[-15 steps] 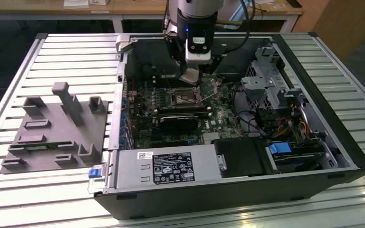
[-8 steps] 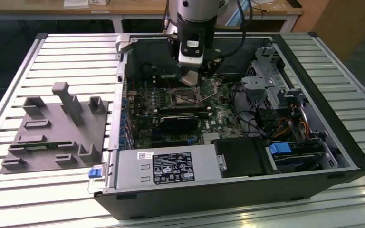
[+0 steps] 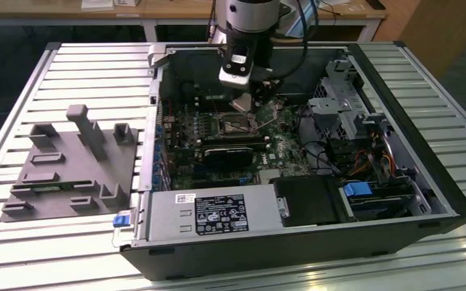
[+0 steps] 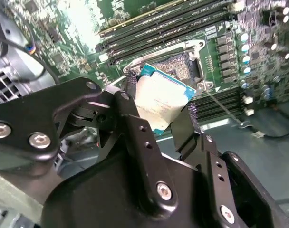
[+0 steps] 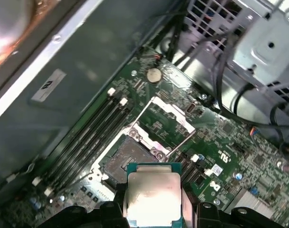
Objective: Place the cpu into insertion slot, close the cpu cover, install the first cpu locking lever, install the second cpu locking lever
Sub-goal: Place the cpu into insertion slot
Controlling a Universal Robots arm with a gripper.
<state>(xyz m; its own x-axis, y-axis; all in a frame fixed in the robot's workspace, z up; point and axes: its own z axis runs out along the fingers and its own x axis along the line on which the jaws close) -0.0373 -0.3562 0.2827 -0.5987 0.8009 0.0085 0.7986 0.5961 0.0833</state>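
Fingers (image 4: 137, 128) of the gripper (image 4: 158, 107) are closed on the cpu (image 4: 163, 97), pinching it by two opposite edges. That leaves its silver top and green border free, and judging by this, lets the chip go down flat without the pads fouling the rim. In the first wrist view the cpu (image 5: 153, 195) hangs above the slot (image 5: 128, 159) and a little off to one side of it. It is not yet seated, since the dark contact field of the slot is bare. In the second wrist view the chip sits tilted across the slot (image 4: 182, 64), covering one corner of it.

The cover (image 5: 178, 114) lies folded back on its hinge just beside the slot, window up, which is why the slot is open from above. A thin metal rod (image 4: 223, 109), likely a locking lever, lies swung out beside the slot.

Memory slots (image 5: 87, 137) run alongside the slot on both sides. In the exterior view the gripper (image 3: 245, 106) reaches down into the open case (image 3: 257, 254) right over the slot (image 3: 237, 125). The case lies on its side on a slatted table (image 3: 71, 73), so the board faces up. A grey fixture (image 3: 71, 163) stands well apart from the slot, outside the case.
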